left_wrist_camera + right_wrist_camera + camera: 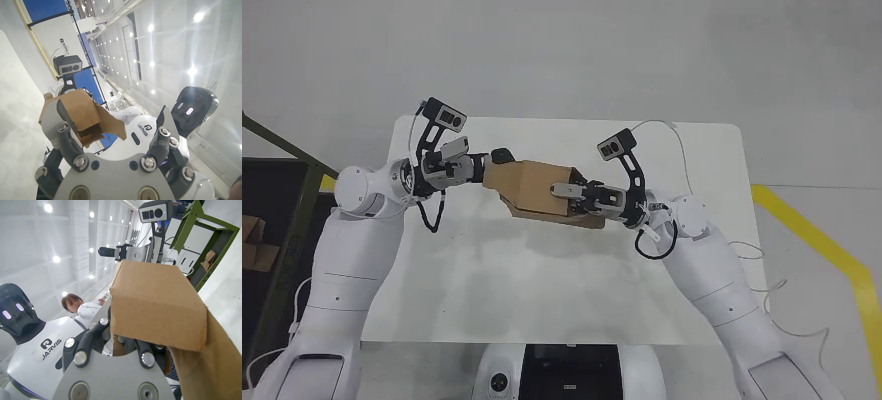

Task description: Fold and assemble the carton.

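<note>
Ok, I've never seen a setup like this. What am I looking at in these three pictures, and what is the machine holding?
It is a two-armed robot at a white table. The top picture looks down from a camera above its arms. The other two come from cameras on its wrists, each looking along its own gripper. Between the arms is a brown carton, part-folded, with a flap loose. The right gripper seems clamped on one end of it. The left gripper is open at the other end: one finger lies against the carton, and the other stands well clear.
</note>
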Motion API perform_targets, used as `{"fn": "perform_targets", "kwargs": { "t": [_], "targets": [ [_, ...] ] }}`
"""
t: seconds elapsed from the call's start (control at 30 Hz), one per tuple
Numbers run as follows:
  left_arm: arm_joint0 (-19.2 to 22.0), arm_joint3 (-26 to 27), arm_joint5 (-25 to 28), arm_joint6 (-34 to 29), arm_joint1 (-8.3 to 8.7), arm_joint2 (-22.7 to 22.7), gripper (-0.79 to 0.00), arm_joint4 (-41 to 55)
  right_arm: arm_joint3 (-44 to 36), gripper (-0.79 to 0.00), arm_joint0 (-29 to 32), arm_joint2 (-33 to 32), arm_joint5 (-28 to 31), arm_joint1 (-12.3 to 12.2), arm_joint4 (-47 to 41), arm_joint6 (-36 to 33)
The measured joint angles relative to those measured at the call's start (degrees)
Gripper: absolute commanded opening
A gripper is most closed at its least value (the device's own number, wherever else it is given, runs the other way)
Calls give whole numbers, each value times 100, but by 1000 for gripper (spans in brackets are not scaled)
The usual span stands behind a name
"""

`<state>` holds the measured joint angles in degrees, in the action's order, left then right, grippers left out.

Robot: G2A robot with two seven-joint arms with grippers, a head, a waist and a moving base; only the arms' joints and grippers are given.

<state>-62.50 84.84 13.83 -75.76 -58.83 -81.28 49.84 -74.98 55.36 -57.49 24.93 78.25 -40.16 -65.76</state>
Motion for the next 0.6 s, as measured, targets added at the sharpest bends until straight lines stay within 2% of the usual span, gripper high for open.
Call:
{"fn": "perform_targets", "kwargs": {
  "t": [0.37, 0.6],
  "targets": [
    [70, 9, -80, -9, -25, 141, 0, -96, 19, -785, 15, -9, 46, 20, -110, 35],
    [91, -49, 118, 142, 25, -109, 0, -543, 99, -785, 19, -107, 95, 17, -148, 142]
  ]
}}
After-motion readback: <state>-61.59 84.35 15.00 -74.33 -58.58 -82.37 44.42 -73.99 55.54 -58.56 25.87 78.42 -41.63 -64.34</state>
